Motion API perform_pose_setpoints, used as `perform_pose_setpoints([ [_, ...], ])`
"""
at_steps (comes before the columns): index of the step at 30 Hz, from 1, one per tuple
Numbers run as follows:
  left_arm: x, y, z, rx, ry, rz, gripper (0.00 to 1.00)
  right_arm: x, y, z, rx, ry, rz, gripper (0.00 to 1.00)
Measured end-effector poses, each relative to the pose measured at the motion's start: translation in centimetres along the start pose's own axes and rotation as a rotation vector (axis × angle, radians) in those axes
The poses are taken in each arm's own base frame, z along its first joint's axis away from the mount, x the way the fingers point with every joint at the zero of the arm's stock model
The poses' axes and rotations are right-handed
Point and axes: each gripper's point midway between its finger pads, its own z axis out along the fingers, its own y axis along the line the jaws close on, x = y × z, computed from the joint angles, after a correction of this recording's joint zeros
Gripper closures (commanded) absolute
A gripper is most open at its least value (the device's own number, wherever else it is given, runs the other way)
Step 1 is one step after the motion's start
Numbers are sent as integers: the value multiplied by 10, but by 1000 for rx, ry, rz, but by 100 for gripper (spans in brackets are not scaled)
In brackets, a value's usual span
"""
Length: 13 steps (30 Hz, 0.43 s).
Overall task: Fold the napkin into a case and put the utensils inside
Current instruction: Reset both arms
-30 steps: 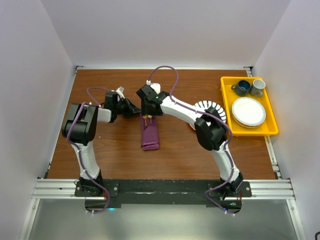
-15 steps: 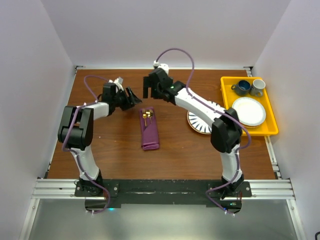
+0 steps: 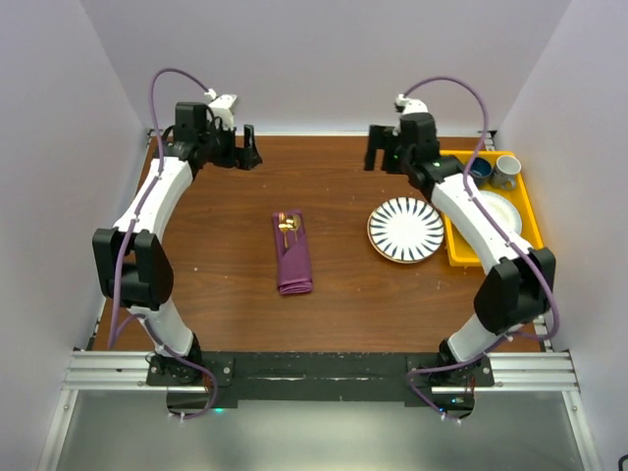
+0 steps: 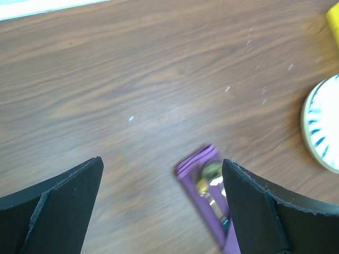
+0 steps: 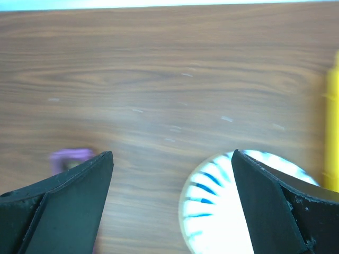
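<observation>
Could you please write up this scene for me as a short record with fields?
Left gripper: open, empty, above the table's far left
Right gripper: open, empty, above the far edge near the tray
Case: folded, lying mid-table
Utensils: tucked in the case, gold ends showing at its far end
Striped plate: right of the case, not touching
Tray: yellow, far right, holding two cups and a white plate

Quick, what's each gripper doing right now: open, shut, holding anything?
Left gripper: open, holding nothing.
Right gripper: open, holding nothing.
</observation>
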Motion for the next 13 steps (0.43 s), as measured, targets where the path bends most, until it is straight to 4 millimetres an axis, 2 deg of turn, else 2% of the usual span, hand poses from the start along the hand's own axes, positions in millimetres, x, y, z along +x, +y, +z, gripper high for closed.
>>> perform_pose_setpoints([
  [2,6,4,-9,-27,32,47,0,8,-30,-7,45,10,-3,2],
  [3,13,6,-12,-39,56,63,0,18,-44,-11,67,26,-11,2],
  [5,35,11,-17,-63,106,83,0,38,-59,-18,89,57,-27,2],
  [9,91,16,-26,-93,239,91,0,88,-72,-32,96,144,-54,2],
  [13,134,16,-35,-102,322,92,0,122,-77,-41,90,204,-58,2],
])
